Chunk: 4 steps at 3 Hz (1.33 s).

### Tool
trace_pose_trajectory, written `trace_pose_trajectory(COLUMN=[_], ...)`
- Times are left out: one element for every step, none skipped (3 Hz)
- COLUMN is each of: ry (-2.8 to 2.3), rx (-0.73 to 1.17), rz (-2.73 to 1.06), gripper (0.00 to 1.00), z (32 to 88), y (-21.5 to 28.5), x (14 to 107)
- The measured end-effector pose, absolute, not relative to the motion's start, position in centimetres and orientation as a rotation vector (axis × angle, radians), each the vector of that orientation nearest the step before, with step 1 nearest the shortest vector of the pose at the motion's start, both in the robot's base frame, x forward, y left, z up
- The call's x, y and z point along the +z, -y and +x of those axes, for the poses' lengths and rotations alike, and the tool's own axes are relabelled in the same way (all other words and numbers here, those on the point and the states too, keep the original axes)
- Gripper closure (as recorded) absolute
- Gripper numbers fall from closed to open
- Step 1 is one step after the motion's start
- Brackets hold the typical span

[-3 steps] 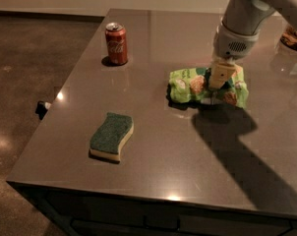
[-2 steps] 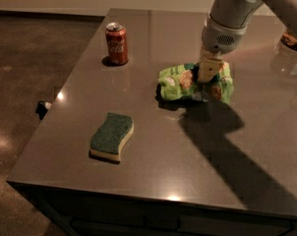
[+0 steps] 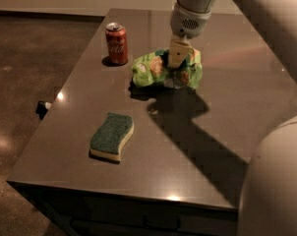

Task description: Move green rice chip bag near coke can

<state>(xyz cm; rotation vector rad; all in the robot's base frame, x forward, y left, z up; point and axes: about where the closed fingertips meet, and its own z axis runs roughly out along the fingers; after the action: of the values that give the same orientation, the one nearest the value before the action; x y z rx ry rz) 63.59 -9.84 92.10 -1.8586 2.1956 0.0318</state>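
Note:
The green rice chip bag is crinkled and bright green, and it is held just off the dark tabletop, its shadow beneath it. My gripper comes down from above and is shut on the bag's middle. The coke can, red with a silver top, stands upright on the table just left of the bag, a small gap between them.
A yellow sponge with a green top lies nearer the front left of the table. The table's left edge runs close to the can. The robot's pale body fills the lower right corner.
My gripper has carried the bag to the left, closer to the coke can. The can and the sponge have not moved.

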Motion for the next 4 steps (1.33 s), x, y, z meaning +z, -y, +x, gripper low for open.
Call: trace_pose_trajectory(ry=[-2.184,-2.168,-2.162,-2.151], rx=[0.036,0.024,0.011,0.009], rz=[-1.842,-1.824,-1.816,-1.809], gripper=[1.0,0.79,0.56,0.32], z=[65.2,67.2,68.4,68.8], y=[7.1,4.1,3.0,2.7], x=[92.5,92.9,93.1,93.0])
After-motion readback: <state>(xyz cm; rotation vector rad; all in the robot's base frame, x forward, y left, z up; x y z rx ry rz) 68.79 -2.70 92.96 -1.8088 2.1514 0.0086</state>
